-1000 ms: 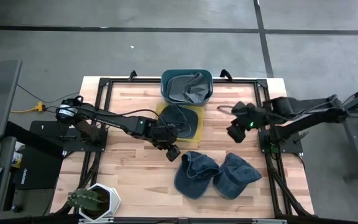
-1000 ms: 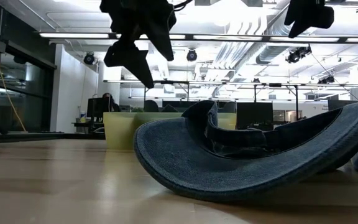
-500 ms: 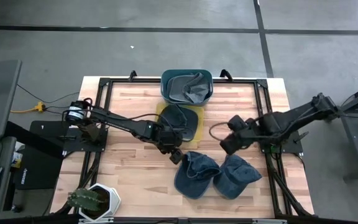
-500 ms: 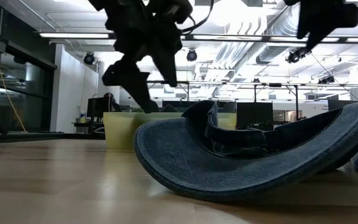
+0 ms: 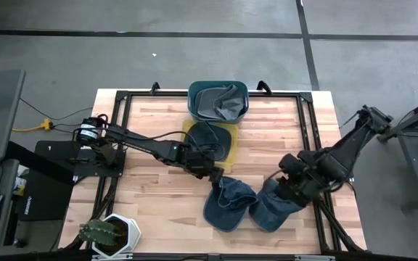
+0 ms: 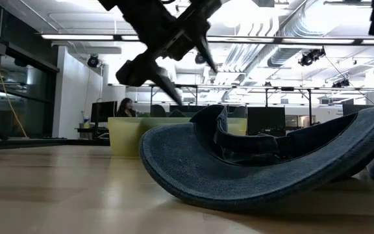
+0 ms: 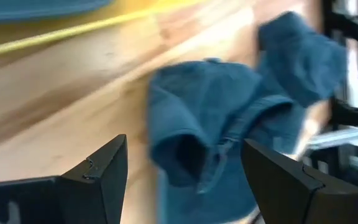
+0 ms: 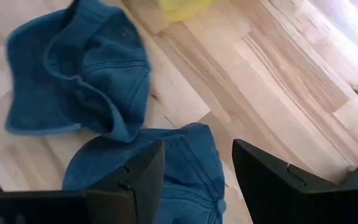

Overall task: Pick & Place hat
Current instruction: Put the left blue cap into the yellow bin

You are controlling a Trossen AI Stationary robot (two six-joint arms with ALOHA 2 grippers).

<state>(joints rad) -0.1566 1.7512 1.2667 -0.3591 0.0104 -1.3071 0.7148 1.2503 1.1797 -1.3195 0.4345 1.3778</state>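
Note:
Two blue denim hats lie crown-down on the wooden table, side by side: the left hat [image 5: 228, 204] [image 7: 204, 143] [image 6: 265, 166] and the right hat [image 5: 274, 206] [image 8: 166, 165]. My left gripper [image 5: 218, 176] [image 7: 184, 144] [image 6: 174, 65] hangs open just above the left hat's far edge. My right gripper [image 5: 285, 187] [image 8: 197, 146] is open over the right hat, its fingers standing over the hat's far part. A third hat rests on a yellow tray [image 5: 227, 148]. Another lies in a teal bin [image 5: 218, 100].
The yellow tray [image 6: 132, 133] sits at the table's middle, with the teal bin behind it at the far edge. A potted plant [image 5: 107, 233] stands at the near left corner. Black frame rails [image 5: 118, 145] run along the table's sides. Bare wood lies left of the hats.
My left gripper has moved right and toward the near edge, coming down from beside the yellow tray to the left hat. My right gripper has swung from the table's right middle toward the near edge and down over the right hat. The hats have stayed still.

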